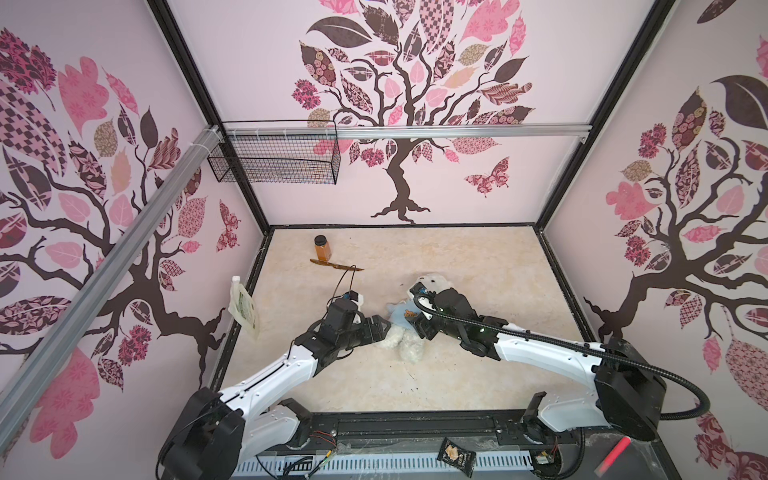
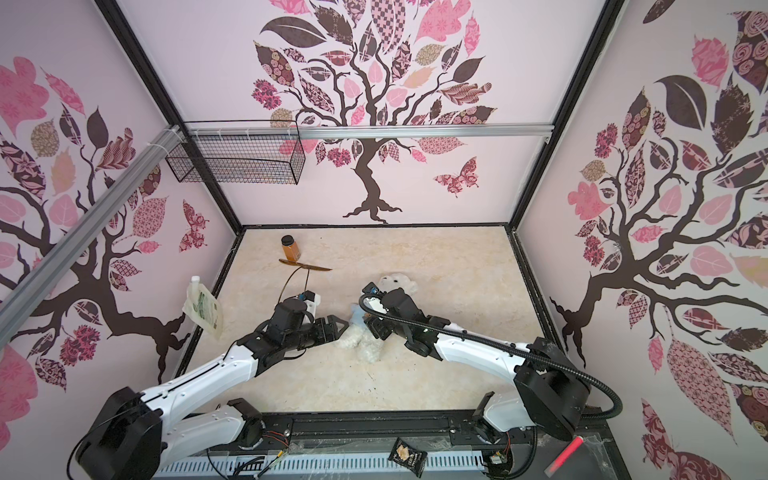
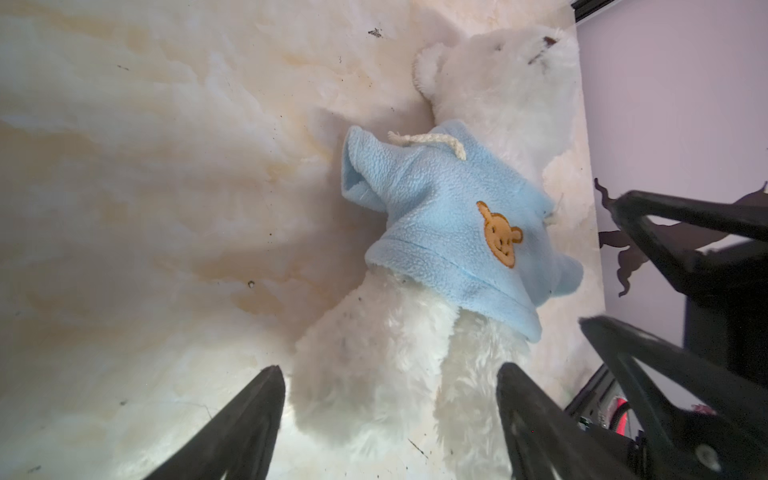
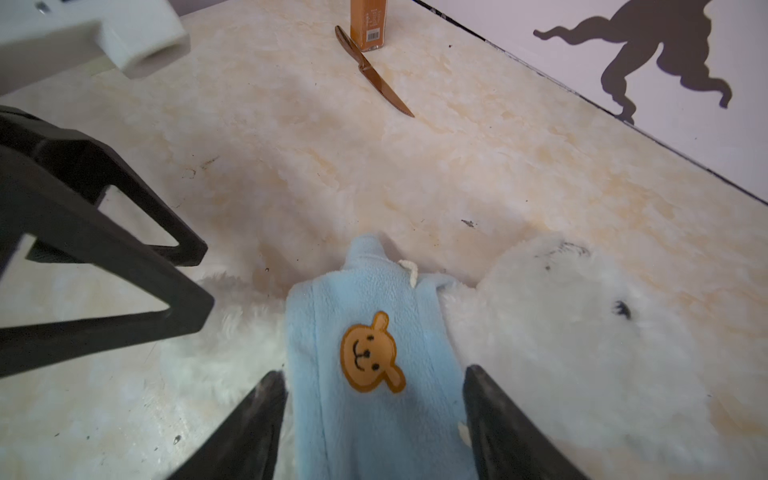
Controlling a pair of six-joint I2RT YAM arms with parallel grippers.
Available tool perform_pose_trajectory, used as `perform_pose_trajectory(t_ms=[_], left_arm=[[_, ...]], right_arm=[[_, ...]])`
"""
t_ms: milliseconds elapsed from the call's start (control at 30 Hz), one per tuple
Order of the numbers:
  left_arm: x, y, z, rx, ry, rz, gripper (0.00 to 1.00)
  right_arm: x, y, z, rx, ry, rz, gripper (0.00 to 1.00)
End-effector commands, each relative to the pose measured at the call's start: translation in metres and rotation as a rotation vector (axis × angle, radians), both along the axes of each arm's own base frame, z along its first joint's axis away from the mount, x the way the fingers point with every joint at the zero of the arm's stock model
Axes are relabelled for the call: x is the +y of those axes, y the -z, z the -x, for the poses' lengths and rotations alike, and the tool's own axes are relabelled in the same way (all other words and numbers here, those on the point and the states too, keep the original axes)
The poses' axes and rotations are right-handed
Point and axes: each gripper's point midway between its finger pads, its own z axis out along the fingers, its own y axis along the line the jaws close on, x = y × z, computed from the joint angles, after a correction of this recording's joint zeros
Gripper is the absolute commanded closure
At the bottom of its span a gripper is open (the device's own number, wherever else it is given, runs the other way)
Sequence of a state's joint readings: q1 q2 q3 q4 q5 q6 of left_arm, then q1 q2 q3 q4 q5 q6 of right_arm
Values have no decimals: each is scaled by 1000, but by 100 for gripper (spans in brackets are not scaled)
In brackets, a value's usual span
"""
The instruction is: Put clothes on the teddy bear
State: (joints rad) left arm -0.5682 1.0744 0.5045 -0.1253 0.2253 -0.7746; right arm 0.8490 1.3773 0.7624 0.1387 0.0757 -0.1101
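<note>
**A:** Pale blue fleece first. The shirt (image 3: 424, 199) covers the teddy bear (image 3: 490, 95) from neck to waist, with the orange patch (image 4: 370, 353) facing up. So which step are we in?

**B:** We judge it the finishing step. The bear lies on its back on the surface (image 1: 478, 257), between our two pincers. The left pincer (image 3: 390, 370) stands open astride the bear's legs and grips nothing. The right pincer (image 4: 374, 372) is open too, with a jaw on either side of the bear's shirted belly and no squeeze that we can see.

**A:** And the arms?

**B:** One sleeve (image 3: 357, 174) gapes empty at the bear's shoulder, so we think that arm sits inside the shirt. The next move calls for pinching the fleece alone at that cuff. The other pincer steadies the bear, and then we coax the paw out. If we catch fur as well, the whole bear is likely to drag.

**A:** Count for us.

**B:** We count one bear, one shirt, one patch and two pincers. Well apart from the bear, at the back left of the table, stand one jar (image 1: 322, 247) and one knife (image 1: 336, 265). The knife lies just beside the jar, on the bear's side of it.
</note>
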Motion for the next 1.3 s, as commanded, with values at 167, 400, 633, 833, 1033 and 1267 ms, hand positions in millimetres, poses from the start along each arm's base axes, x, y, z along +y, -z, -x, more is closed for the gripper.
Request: perform_pose_trajectory(t_ms=[167, 400, 633, 833, 1033, 1267], left_arm=[[27, -10, -3, -61, -75, -107, 15], [31, -10, -9, -72, -69, -180, 15], [32, -11, -11, -83, -66, -200, 14], [29, -8, -12, -86, -38, -213, 14], [20, -14, -20, -137, -4, -200, 16], [-11, -50, -30, -418, 132, -212, 19]], right_arm=[[7, 23, 8, -38, -155, 147, 30], [1, 39, 14, -52, -193, 266, 29], [1, 57, 9, -53, -206, 385, 26], [10, 49, -5, -106, -162, 365, 43], [5, 34, 0, -144, -119, 249, 80], [1, 7, 18, -112, -95, 22, 91]])
